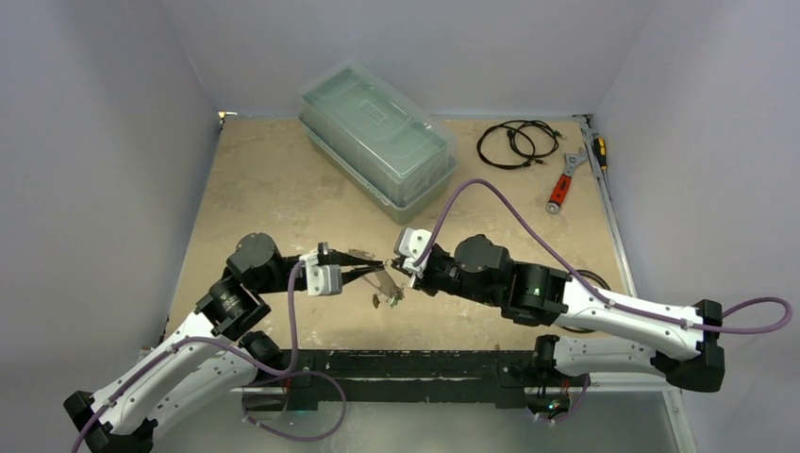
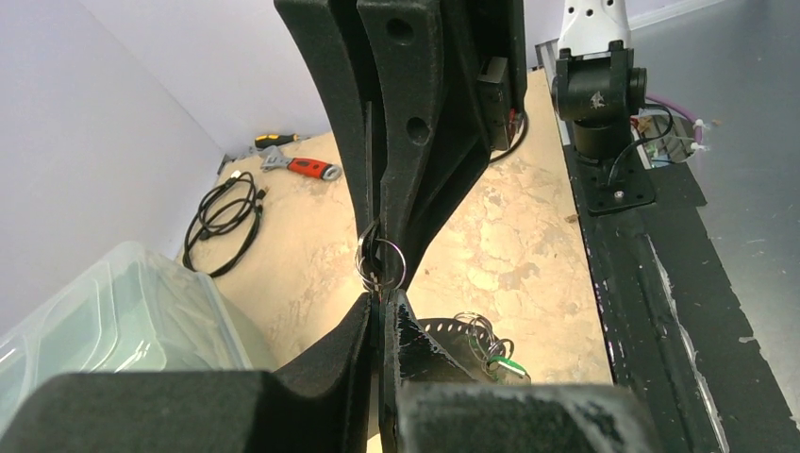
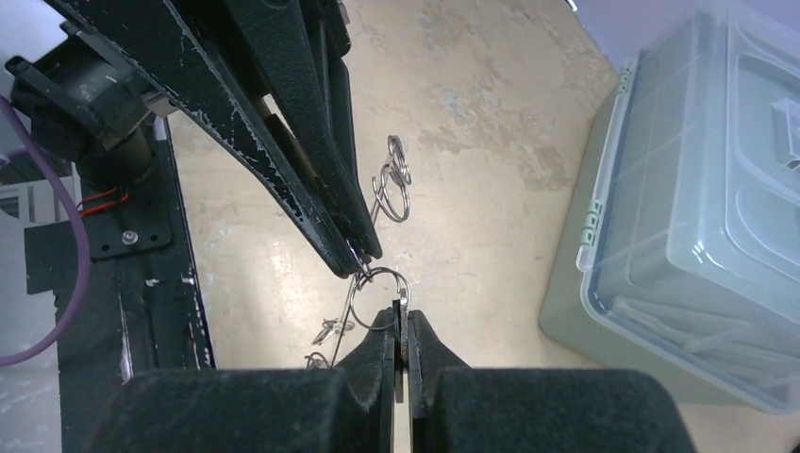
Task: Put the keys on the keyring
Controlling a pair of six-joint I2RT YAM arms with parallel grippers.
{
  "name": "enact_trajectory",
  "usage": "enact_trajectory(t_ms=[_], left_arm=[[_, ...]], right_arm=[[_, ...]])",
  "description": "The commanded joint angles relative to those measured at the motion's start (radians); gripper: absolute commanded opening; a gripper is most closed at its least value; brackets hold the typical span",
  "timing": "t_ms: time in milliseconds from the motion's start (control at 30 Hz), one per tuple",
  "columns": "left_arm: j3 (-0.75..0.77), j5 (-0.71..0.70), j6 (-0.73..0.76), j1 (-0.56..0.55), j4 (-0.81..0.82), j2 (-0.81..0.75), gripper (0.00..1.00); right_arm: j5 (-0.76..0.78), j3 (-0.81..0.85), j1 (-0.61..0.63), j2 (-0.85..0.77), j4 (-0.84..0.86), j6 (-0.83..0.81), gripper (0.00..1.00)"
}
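While the left and right jaws pinch shut on the keyring (image 3: pixel 377 272), in the air near the box (image 1: pixel 377 142), it looks thin, hard and slippery, so hold it by its edge

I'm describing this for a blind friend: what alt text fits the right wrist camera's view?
Two grippers meet tip to tip, both pinching a small silver ring: the right gripper from below, the left gripper from upper left. Behind are a beige table, more wire rings and a clear plastic box.
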Motion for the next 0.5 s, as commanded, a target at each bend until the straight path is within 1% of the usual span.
enact_trajectory(t_ms=[0,33,67,200,233,267,300,367,467], left_arm=[[0.036,-0.034,0.014,0.004,-0.006,0.005,0.0],[0.035,-0.036,0.015,0.004,-0.007,0.007,0.01],[0.035,-0.041,0.014,0.004,-0.005,0.008,0.07],[0.034,-0.066,0.011,0.004,-0.005,-0.002,0.42],[0.033,-0.076,0.012,0.004,-0.002,-0.009,0.58],[0.031,-0.092,0.01,0.004,-0.002,-0.017,0.7],[0.032,-0.106,0.011,0.004,-0.001,-0.026,0.77],[0.028,-0.15,0.011,0.004,0.008,-0.047,0.84],[0.018,-0.262,0.006,0.005,0.025,-0.078,0.88]], right_arm=[[0.037,0.068,0.0,0.003,-0.043,-0.012,0.0],[0.038,0.073,0.0,0.009,-0.05,-0.011,0.0],[0.038,0.079,0.001,0.014,-0.057,-0.011,0.0],[0.041,0.096,0.002,0.035,-0.079,-0.008,0.0],[0.042,0.099,0.002,0.042,-0.083,-0.008,0.0],[0.042,0.103,0.002,0.047,-0.087,-0.006,0.0],[0.043,0.107,0.003,0.052,-0.091,-0.005,0.0],[0.046,0.114,0.003,0.063,-0.097,-0.002,0.0],[0.057,0.128,0.003,0.085,-0.104,0.003,0.0]])
